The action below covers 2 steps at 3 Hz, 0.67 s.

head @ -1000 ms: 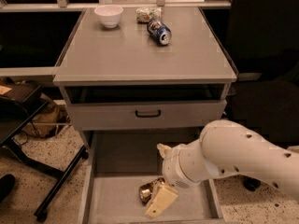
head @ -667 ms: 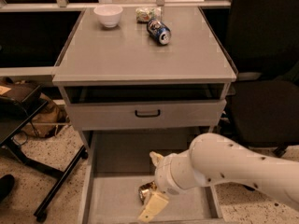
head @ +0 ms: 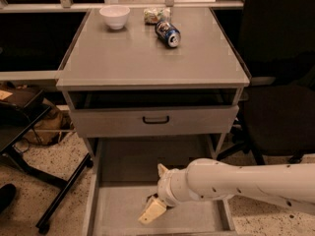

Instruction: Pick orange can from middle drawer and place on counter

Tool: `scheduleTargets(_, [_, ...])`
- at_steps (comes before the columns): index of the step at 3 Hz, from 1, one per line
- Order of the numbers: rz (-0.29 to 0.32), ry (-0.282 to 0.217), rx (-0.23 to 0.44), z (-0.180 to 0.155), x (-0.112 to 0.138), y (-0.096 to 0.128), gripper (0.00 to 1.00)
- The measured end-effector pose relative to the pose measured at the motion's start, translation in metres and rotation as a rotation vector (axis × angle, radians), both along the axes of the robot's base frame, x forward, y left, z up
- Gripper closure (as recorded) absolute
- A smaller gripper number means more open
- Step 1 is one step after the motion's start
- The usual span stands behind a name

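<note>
1. A grey metal cabinet fills the middle of the view, seen from the front and slightly above.
2. Its flat top, the counter (head: 147,58), carries three things near its far edge: a white bowl (head: 114,16) at the left, a crumpled snack bag (head: 156,14) in the middle, and a blue-and-black can (head: 168,33) lying on its side just in front of the bag.
3. Under the counter, a grey drawer front (head: 108,123) with a black handle (head: 156,119) sits pulled out a little, leaving a dark gap above it.
4. Lower down, the middle drawer (head: 118,213) is pulled far out toward the viewer, showing its flat grey floor and low side walls.
5. A thick white robot arm (head: 236,181) reaches in from the right edge and ends over that drawer.
6. The gripper (head: 153,208) is down inside the middle drawer, its cream-coloured end pointing toward the floor, left of centre.
7. The gripper is spread wide open, not pinching anything.
8. The orange can (head: 150,198) is in the middle drawer, right against the gripper and almost wholly hidden by it; only a small dark sliver shows.
9. A black office chair (head: 280,82) stands to the right of the cabinet, on a speckled floor (head: 29,166).
</note>
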State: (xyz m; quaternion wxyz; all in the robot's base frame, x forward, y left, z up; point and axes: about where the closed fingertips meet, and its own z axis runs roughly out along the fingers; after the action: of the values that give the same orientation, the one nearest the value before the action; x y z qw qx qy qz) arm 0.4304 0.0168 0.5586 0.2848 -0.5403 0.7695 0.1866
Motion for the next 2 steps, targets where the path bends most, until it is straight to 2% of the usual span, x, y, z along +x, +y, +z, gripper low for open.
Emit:
scheduleTargets(1, [-0.045,-0.061,0.009,0.0040,0.0196,-0.0001,0.00])
scheduleTargets(2, [-0.042,-0.055,0.012,-0.0018,0.0215,0.0001,0.00])
